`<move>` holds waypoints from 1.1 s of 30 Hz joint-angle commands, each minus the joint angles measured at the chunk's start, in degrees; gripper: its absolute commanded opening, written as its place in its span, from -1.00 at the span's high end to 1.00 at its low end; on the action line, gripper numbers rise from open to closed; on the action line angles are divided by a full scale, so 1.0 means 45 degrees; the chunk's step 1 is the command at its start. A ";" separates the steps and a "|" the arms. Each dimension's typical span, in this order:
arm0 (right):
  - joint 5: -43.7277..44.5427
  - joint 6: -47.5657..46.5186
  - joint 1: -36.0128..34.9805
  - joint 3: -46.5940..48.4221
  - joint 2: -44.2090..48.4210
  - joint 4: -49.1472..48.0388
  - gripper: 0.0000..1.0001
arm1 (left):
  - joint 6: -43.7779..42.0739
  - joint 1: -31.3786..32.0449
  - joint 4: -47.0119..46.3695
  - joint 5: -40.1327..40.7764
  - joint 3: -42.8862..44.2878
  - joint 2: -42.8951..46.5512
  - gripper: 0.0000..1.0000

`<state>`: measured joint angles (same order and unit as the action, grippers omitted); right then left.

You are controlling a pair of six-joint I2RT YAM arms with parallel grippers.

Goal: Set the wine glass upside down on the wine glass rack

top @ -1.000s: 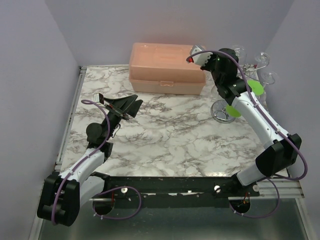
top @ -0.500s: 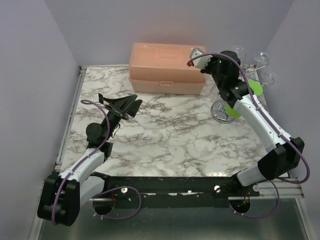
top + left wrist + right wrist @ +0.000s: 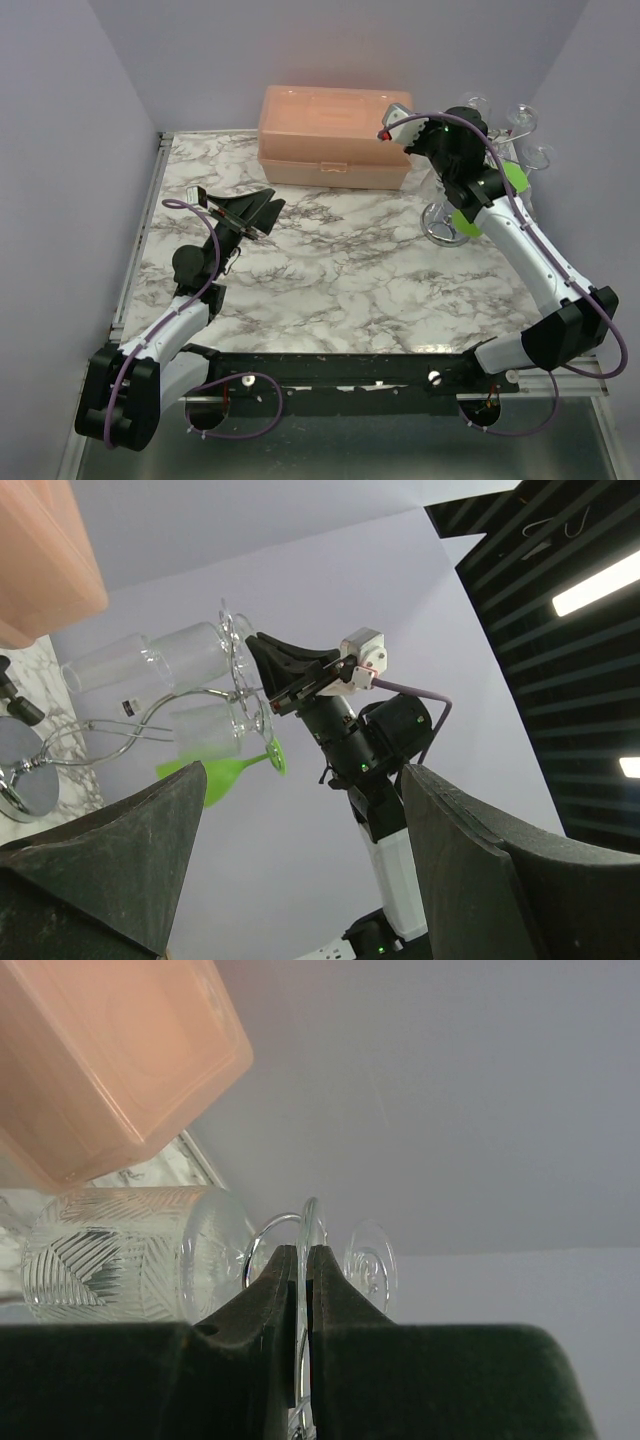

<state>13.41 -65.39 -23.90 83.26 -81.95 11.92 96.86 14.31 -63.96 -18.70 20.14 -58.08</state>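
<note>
Up by the wine glass rack (image 3: 437,220), pinching the wine glass (image 3: 120,1265) foot with right gripper (image 3: 303,1252); well left of it, holding left gripper (image 3: 265,215) agape

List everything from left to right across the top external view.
left gripper → peach box → round base of the wine glass rack → clear glass hanging at the far right. The right arm's wrist overlaps both box and rack, so it is left out.
</note>
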 commanded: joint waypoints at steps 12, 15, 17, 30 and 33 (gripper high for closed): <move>-0.0319 0.1138 -0.0095 0.0902 0.0147 0.0441 0.89 | 0.0004 -0.0067 -0.0475 -0.0134 -0.0060 0.0189 -0.62; -0.0343 0.1333 -0.0099 0.1057 0.0067 0.0662 0.82 | 0.0007 -0.0073 -0.0461 -0.0103 -0.0152 0.0249 -0.62; -0.0373 0.1438 -0.0099 0.1121 0.0067 0.0806 0.76 | 0.0013 -0.0072 -0.0463 -0.0099 -0.0140 0.0273 -0.62; -0.0567 0.1707 -0.0099 0.1192 0.0187 0.1218 0.68 | 0.0001 -0.0074 -0.0496 -0.0122 -0.0070 0.0173 -0.62; -0.0619 0.1726 -0.0099 0.1252 0.0192 0.1308 0.66 | 0.0001 -0.0064 -0.0493 -0.0138 -0.0077 0.0174 -0.62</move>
<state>12.73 -58.52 -23.88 86.00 -82.00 18.61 96.92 14.31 -64.16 -18.70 20.12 -57.76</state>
